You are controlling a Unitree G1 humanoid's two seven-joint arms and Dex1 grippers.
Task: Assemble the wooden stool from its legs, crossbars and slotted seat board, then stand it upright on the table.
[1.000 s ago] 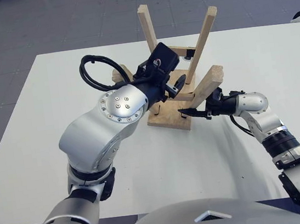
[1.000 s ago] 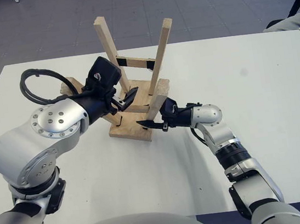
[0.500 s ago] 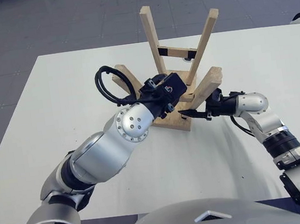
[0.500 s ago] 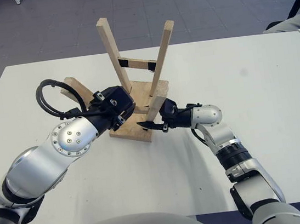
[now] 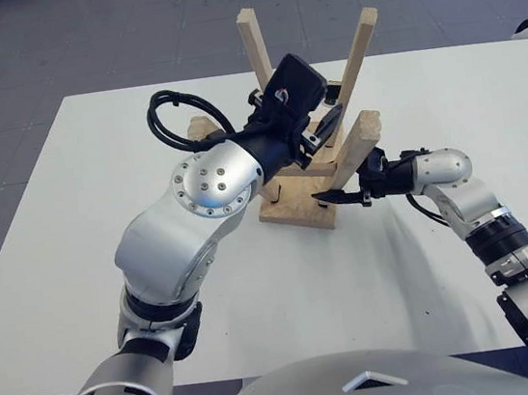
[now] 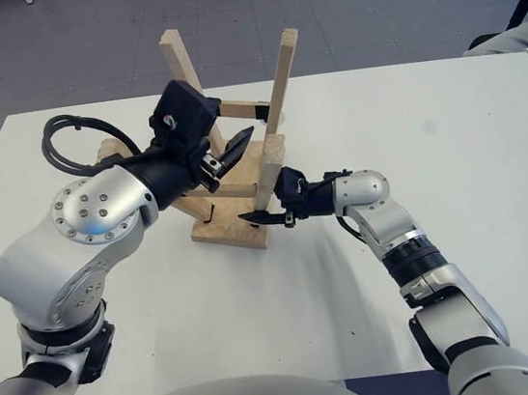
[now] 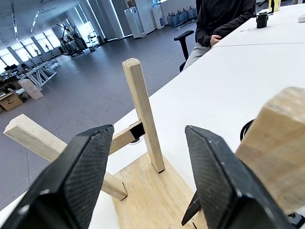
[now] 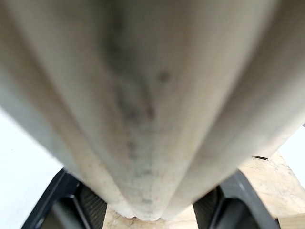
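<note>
Left eye view: four legs (image 5: pixel 255 43), one seat board (image 5: pixel 295 213), one table (image 5: pixel 81 212).

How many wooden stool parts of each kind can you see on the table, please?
Legs: 4
Crossbars: 2, the nearer one partly hidden
Seat board: 1
Total: 7

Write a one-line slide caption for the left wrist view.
Left gripper, open above the upturned seat board, framing a stool leg and its crossbar.
</note>
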